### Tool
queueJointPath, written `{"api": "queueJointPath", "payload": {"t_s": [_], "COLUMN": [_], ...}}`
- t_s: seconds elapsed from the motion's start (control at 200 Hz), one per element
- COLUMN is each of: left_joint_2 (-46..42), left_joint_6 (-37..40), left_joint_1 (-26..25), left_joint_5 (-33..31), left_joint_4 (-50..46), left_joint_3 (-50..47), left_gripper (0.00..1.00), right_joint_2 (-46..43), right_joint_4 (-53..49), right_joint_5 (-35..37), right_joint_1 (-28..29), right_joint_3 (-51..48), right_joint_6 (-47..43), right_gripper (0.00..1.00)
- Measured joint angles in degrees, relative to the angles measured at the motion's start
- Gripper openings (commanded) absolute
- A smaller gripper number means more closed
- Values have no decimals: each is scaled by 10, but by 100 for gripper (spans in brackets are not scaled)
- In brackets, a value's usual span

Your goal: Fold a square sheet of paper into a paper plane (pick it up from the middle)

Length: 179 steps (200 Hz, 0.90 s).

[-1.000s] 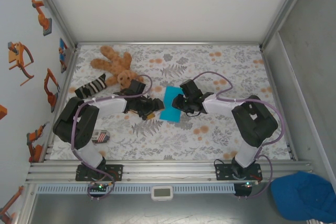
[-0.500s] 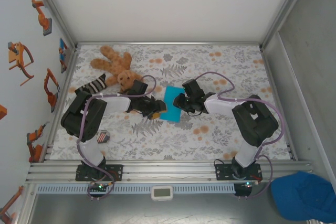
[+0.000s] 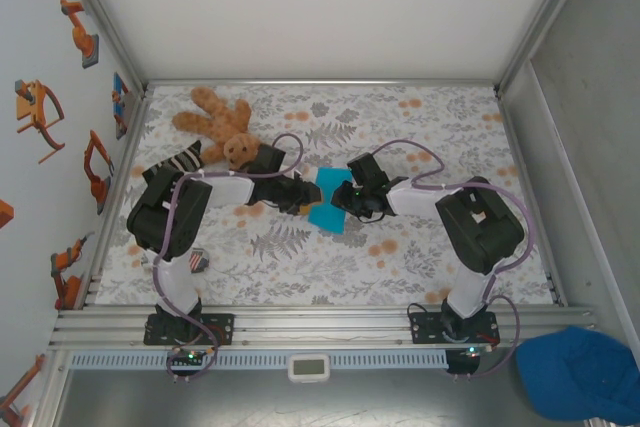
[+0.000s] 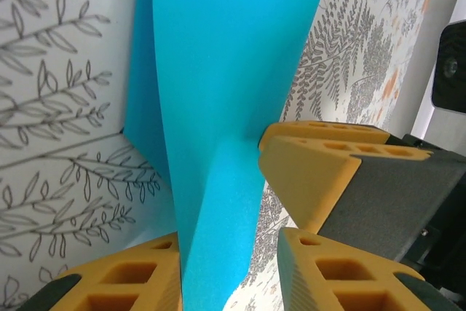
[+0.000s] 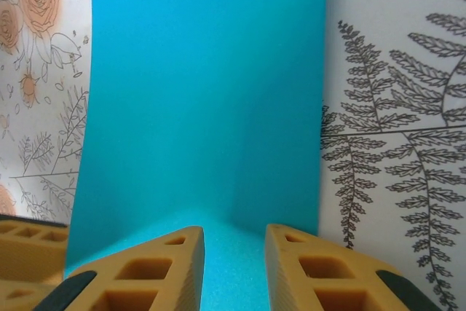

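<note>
Table (image 3: 450, 127) with a floral cloth carries the work. Off it at 5 o'clock lies a dark blue cap (image 3: 580, 372), and a teddy bear (image 3: 215, 119) sprawls at 10 o'clock with a striped sock (image 3: 175, 162) just beside it. The square sheet of paper (image 3: 323, 215) sits at the middle of the table between the two arms, a cyan rectangle; whether it is single or doubled I cannot tell. No wing or nose shows, so the step in hand looks like the pick-up from the middle. The right claw (image 3: 352, 197) reaches in from 3 o'clock. In its wrist view its fingers stand narrowly apart with paper filling the gap, and it appears to hover over a flat part of the sheet, pinching nothing. The left claw (image 3: 300, 194) comes from 9 o'clock. In its wrist view a ridge runs between its fingers: one touches the paper and the other has a sliver of table beside it, so this claw stands apart astride the fold, unclamped. The next move probably calls for both to close gently on the sheet without crumpling, then for both to lift together.
</note>
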Motion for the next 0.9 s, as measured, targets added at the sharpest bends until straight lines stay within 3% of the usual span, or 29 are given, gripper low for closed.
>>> {"api": "queueJointPath", "payload": {"t_s": [0.23,0.591,0.666,0.896], "left_joint_2": [26,68,68,37], "left_joint_6": [29,39,39,10], "left_joint_1": [17,22,22,33], "left_joint_5": [16,38,37,4], "left_joint_4": [-13,-48,-55,-74], "left_joint_3": [33,75,75,62], "left_gripper": [28,5,0,0], "right_joint_2": [9,8,1,-85], "right_joint_4": [-8,-13,-24,-75], "right_joint_5": [-10,-24,-20,41], "right_joint_1": [-5,-12,-12,-12], "right_joint_3": [10,11,11,11], "right_joint_6": [-22,-41,-44,-98], "right_gripper": [26,27,30,50]}}
